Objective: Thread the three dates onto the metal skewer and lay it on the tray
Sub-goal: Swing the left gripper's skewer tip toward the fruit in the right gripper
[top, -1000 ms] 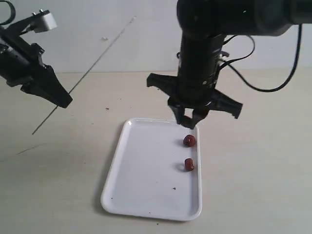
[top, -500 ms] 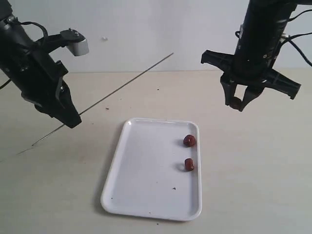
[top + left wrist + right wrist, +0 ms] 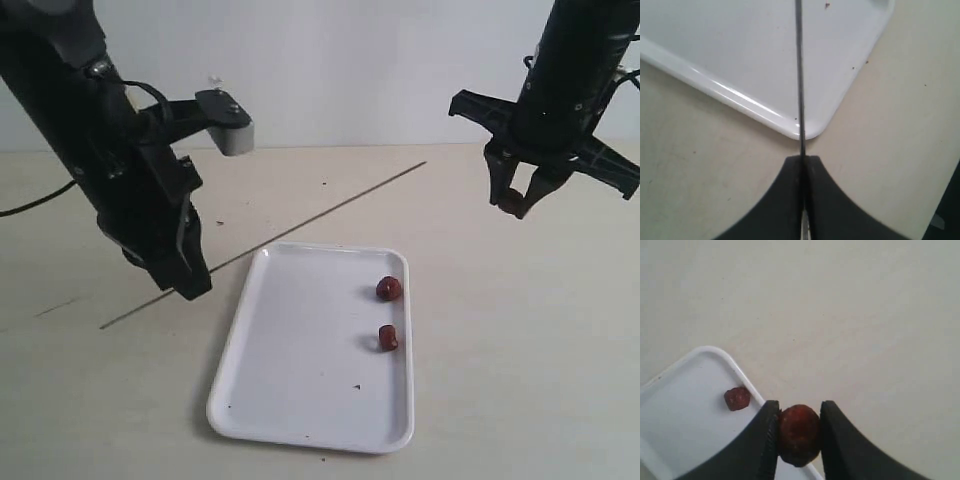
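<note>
Clenching the thin grey metal skewer [image 3: 300, 226] in your left jaws and pinching one wrinkled red-brown date [image 3: 799, 434] in your right jaws, aloft beside the white rectangular tray [image 3: 300, 400] where two more dates [image 3: 389, 289] are lying, you are risking a misaligned tip knocking it free.

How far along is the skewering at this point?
Done: nothing threaded yet. In hand: left gripper shut on the metal skewer, right gripper pinching one date. Remaining: two other dates lie on the tray; all three need threading, then laying down.
</note>
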Action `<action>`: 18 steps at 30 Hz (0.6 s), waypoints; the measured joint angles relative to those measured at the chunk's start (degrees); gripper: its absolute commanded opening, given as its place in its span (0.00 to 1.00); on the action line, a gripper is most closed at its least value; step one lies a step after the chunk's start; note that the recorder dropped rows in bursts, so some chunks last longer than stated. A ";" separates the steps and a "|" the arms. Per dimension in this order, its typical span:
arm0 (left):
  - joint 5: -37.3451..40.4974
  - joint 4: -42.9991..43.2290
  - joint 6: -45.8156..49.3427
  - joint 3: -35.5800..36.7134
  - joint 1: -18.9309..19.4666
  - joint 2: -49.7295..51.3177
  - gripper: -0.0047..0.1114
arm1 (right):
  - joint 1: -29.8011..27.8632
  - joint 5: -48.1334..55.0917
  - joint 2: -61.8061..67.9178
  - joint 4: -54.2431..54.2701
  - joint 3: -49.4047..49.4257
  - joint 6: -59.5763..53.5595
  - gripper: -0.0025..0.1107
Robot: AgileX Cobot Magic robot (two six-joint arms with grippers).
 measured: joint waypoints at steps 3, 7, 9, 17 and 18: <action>0.00 0.48 -3.48 0.00 -2.16 1.39 0.04 | 0.00 -1.48 0.00 2.38 0.00 0.00 0.26; 0.00 0.48 -5.68 0.00 -5.08 2.95 0.04 | 0.00 -2.43 0.00 4.86 0.00 0.00 0.26; 0.00 0.48 -6.08 0.00 -6.48 3.50 0.04 | 0.00 -2.43 0.11 5.28 -0.09 0.00 0.26; 0.00 0.38 -9.30 0.00 -7.81 4.13 0.04 | 0.00 -2.33 0.33 5.52 -0.09 -0.24 0.26; 0.00 0.38 -9.97 0.00 -7.90 4.41 0.04 | 0.00 -2.33 0.33 5.52 -0.09 -0.24 0.26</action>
